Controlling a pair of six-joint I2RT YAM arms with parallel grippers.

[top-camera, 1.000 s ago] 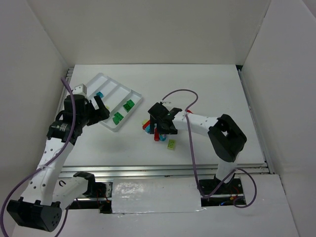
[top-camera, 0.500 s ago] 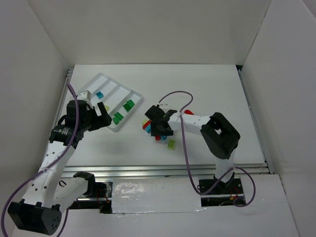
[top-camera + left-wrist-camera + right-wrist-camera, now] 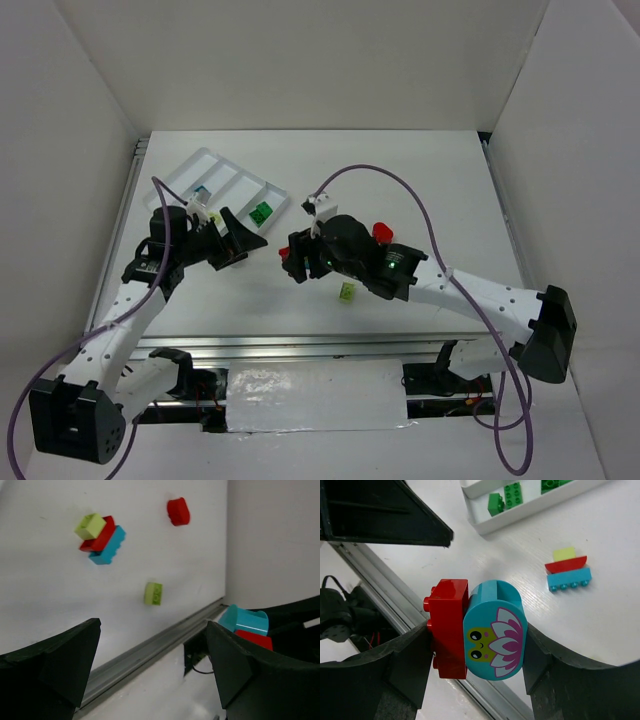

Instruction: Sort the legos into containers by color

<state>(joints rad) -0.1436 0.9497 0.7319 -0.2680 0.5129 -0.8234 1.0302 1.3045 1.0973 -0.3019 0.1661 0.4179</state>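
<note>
Right pincer (image 3: pixel 475 650) pinches a red brick (image 3: pixel 447 630) joined to a teal brick (image 3: pixel 492 630) (above the counter (image 3: pixel 600 620)). Left pincer (image 3: pixel 152 640) stands spread, empty.

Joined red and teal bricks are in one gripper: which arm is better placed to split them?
Left, likely. The right gripper is shut on the red-and-teal brick pair; the left gripper, open and empty, sits right beside it.

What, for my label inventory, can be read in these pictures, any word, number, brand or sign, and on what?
No readable word, number or brand in any view.
Teal brick in the right gripper: a printed flower with a face, no letters.
Left arm: a small dark mark, too small to read.
</note>
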